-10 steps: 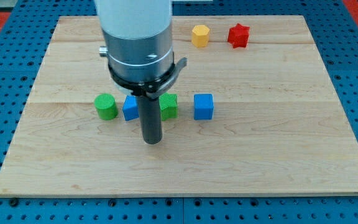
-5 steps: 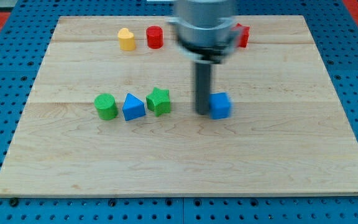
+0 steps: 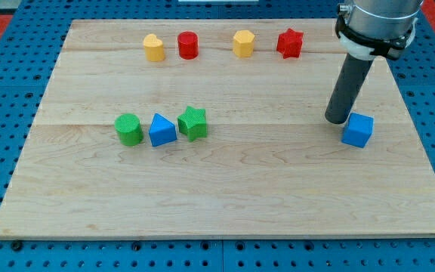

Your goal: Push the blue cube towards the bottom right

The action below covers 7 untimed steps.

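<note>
Blue cube point(image 3: 358, 130) shoved rightward; my tip point(image 3: 337, 121) touching its upper-left.

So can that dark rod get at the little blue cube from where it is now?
Probably yes. My tip sits just to the upper left of the blue cube, right beside it, with only bare wooden board around them. Nothing stands between them; the other blocks lie well away.

Wooden board point(image 3: 225, 204) carries blue cube point(image 3: 358, 130), green cylinder point(image 3: 129, 129), blue triangle point(image 3: 161, 131), green star point(image 3: 192, 123)
</note>
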Motion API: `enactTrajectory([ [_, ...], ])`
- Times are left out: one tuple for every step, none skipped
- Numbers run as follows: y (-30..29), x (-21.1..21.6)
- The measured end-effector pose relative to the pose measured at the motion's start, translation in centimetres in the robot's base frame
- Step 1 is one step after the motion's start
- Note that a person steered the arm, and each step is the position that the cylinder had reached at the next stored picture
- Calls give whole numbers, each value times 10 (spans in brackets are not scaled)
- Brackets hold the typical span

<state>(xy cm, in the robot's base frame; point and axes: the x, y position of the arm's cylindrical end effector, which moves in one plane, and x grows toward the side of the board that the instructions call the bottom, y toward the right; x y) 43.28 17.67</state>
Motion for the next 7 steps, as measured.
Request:
enactTrajectory([
  [9,2],
  [17,20],
  [28,-4],
  [77,25],
  [28,62],
  [-18,54],
  [17,6],
])
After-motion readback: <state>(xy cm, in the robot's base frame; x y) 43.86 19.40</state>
